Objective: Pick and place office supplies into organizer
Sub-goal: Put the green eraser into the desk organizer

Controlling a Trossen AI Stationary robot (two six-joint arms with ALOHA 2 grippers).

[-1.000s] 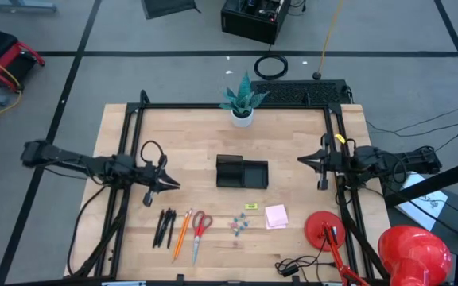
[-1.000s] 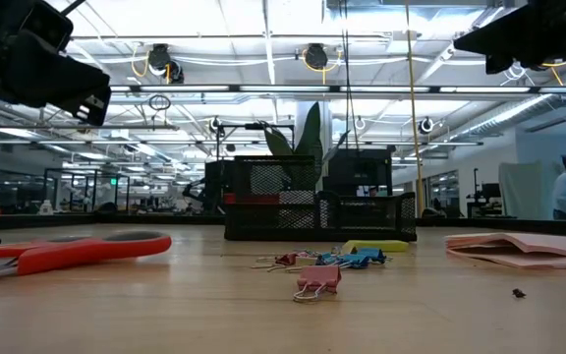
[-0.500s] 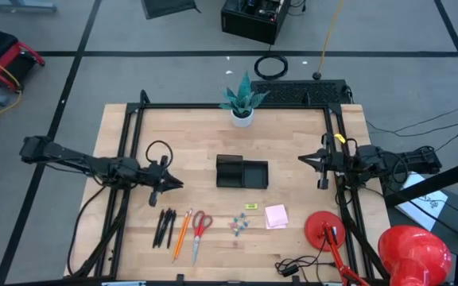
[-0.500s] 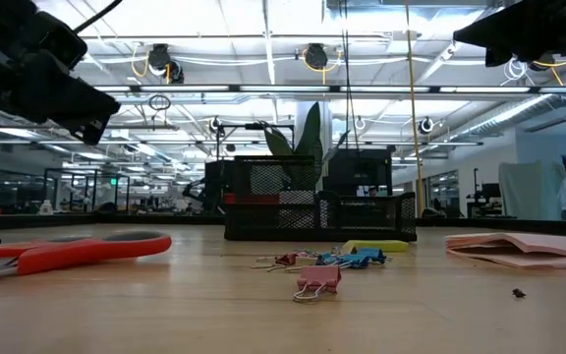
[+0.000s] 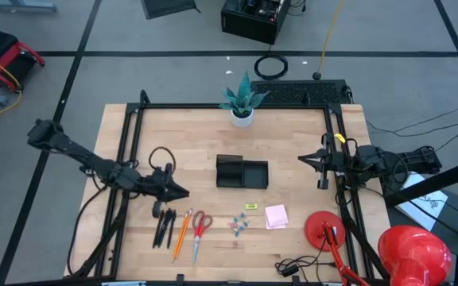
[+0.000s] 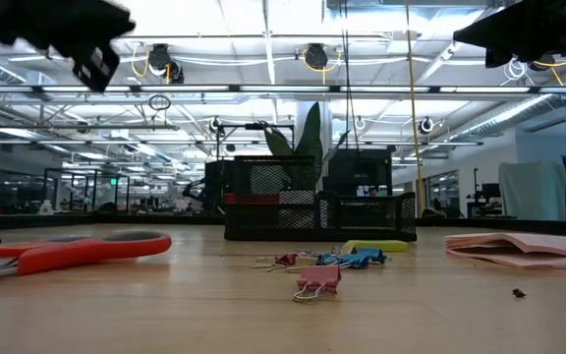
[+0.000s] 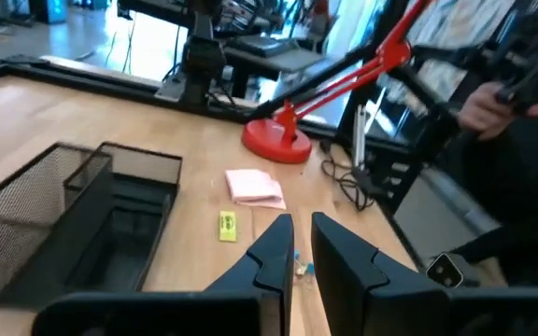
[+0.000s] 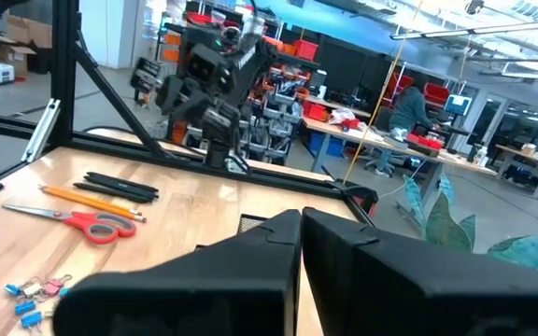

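Observation:
The black mesh organizer (image 5: 242,171) stands at mid-table. Along the near edge lie black pens (image 5: 164,227), two orange pencils (image 5: 183,234), red-handled scissors (image 5: 199,232), small clips (image 5: 239,224), a yellow piece (image 5: 250,206) and a pink sticky-note pad (image 5: 276,215). My left gripper (image 5: 183,192) hovers slightly open above the table, just beyond the pens' far ends and left of the organizer. My right gripper (image 5: 300,160) waits shut in the air to the organizer's right. In the left wrist view the organizer (image 7: 82,215), yellow piece (image 7: 227,225) and pad (image 7: 253,186) lie ahead of the fingers.
A white plant pot (image 5: 242,117) stands at the far edge. A red lamp base (image 5: 324,229) sits near the right front corner, its round head (image 5: 414,253) off the table. Black frame rails (image 5: 126,159) run along both sides. A person's hand (image 7: 493,103) shows beyond the table.
My left gripper has moved toward the table's near edge and a little to the right, closing on the pens, and its arm has swung along with it. The right arm and all supplies have stayed where they were.

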